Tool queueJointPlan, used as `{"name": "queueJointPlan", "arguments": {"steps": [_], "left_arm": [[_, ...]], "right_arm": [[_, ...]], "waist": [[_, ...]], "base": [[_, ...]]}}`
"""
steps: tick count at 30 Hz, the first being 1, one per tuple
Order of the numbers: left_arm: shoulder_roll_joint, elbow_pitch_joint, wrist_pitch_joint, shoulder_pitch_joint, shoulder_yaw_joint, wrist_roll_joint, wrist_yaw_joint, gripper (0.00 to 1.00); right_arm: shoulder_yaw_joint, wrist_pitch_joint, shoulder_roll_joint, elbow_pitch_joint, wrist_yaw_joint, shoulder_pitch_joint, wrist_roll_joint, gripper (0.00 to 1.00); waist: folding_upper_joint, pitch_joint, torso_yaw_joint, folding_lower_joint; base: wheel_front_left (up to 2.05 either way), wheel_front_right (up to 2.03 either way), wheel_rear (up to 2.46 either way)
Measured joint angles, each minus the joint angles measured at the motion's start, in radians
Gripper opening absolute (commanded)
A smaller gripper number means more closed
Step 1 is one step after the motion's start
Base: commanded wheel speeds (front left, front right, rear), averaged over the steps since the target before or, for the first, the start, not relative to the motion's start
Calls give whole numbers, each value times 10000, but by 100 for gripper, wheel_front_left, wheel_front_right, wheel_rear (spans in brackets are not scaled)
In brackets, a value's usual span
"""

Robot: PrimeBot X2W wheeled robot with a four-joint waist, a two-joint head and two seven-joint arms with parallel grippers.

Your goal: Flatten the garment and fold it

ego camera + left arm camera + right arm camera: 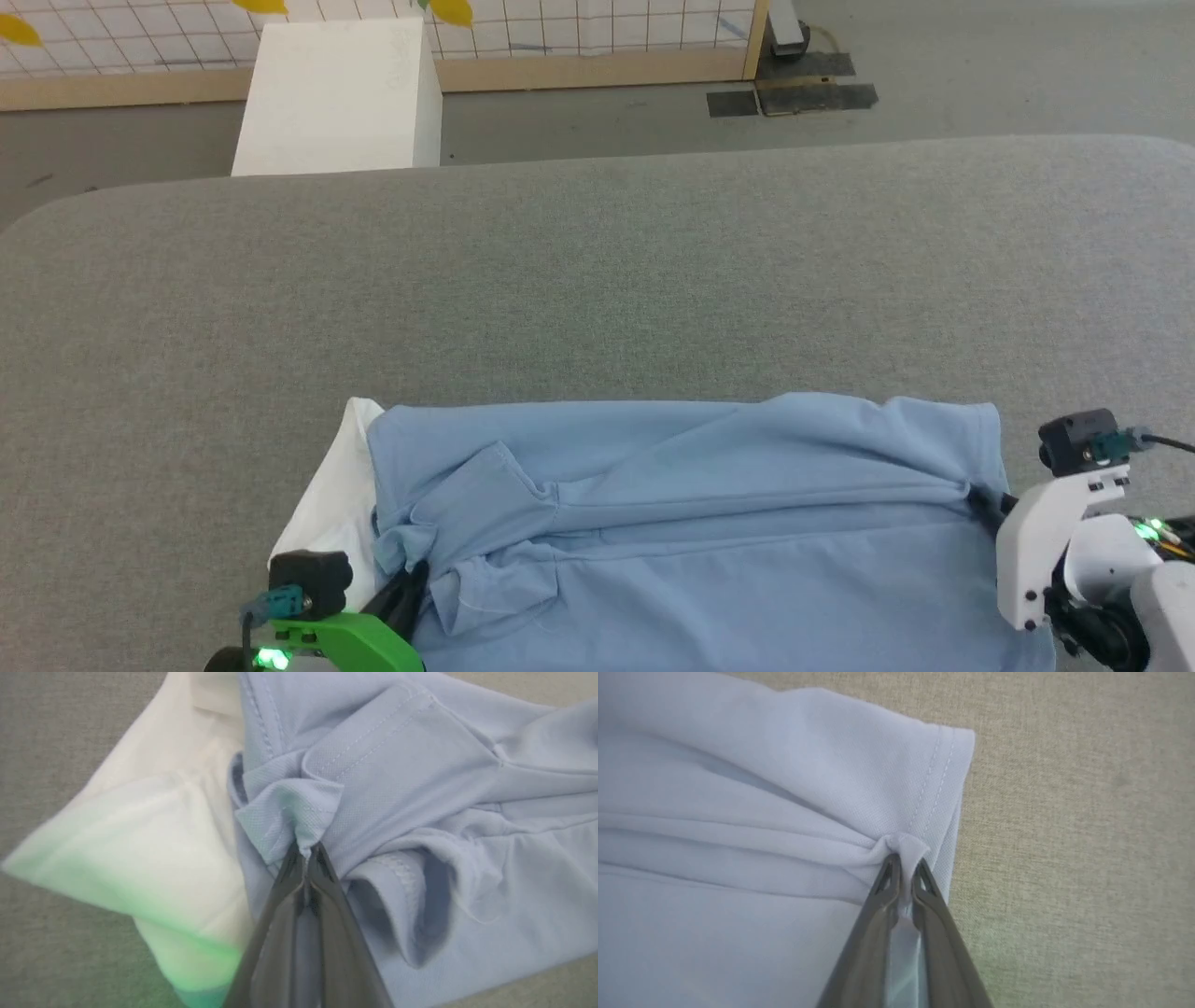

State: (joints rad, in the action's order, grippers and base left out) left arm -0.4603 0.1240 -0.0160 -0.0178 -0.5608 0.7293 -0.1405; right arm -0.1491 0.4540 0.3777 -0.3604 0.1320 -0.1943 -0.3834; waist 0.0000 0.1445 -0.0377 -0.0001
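While the garment (691, 523) lies stretched sideways in a wide, creased band at the near edge of the grey cloth-covered table (597, 280), each gripper has hold of one of its ends. A separate white cloth (327, 504) sticks out flat on the table at the robot's left end, and a short sleeve (495, 485) lies rumpled on top of the blue body close by.

The left gripper (408, 586) reaches up from its green mount into that rumpled end. In the left wrist view its two dark fingers (280, 914) are pressed together, and a small bunch of blue knit is pinched right at their tips. There the white cloth spreads to the left of the fingers, touching the blue cloth, and a stitched sleeve opening gapes just to their right.

The right gripper (982, 499) meets the garment at the robot's right end, where a long crease runs in. In the right wrist view its fingers (873, 924) are clamped on a little tuck of fabric just inside the double-stitched hem (941, 779). Folds fan away from the pinch to the left, and bare table lies to the right.

Beyond the table a white box (336, 93) stands on the floor.
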Motion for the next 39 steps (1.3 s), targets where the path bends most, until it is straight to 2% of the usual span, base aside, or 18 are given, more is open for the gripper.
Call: {"name": "queueJointPlan", "arguments": {"steps": [4,8,15,22,27,29,33,39], "left_arm": [[188,-40,276,113,56,82,6,100],[245,-203,1009,281,293,121,27,100],[608,-205,2470,14,830,-477,-295,100],[1200,96,2702,-1022,1753,-1799,-454,100],[1724,155,2731,-1337,2523,-2811,-194,100],[1906,313,2731,-1454,2788,-3018,-86,100],[2190,625,2731,-1685,3267,-3440,134,100],[2502,949,2731,-1723,3728,-3952,420,100]], "right_arm": [[596,63,-140,305,0,610,-88,100],[1350,-245,-499,972,0,1371,-138,100],[2564,-1511,-1689,2259,0,2247,10,100],[3641,-2345,-2980,2667,0,2376,583,100],[4585,-2132,-3256,2029,0,2058,941,100],[4719,-1979,-3237,1505,0,1739,700,100],[4679,-1580,-3267,305,0,1091,688,100],[4661,-537,-3262,-1099,0,316,1607,100]], "waist": [[0,-192,81,0],[0,-359,216,0],[0,-589,470,0],[0,-781,567,0],[0,-836,501,0],[0,-834,459,0],[0,-818,379,0],[0,-774,336,0]], "base": [[0,0,0],[0,0,0],[0,0,0],[0,0,0],[0,0,0],[0,0,0],[0,0,0],[0,0,0]]}}
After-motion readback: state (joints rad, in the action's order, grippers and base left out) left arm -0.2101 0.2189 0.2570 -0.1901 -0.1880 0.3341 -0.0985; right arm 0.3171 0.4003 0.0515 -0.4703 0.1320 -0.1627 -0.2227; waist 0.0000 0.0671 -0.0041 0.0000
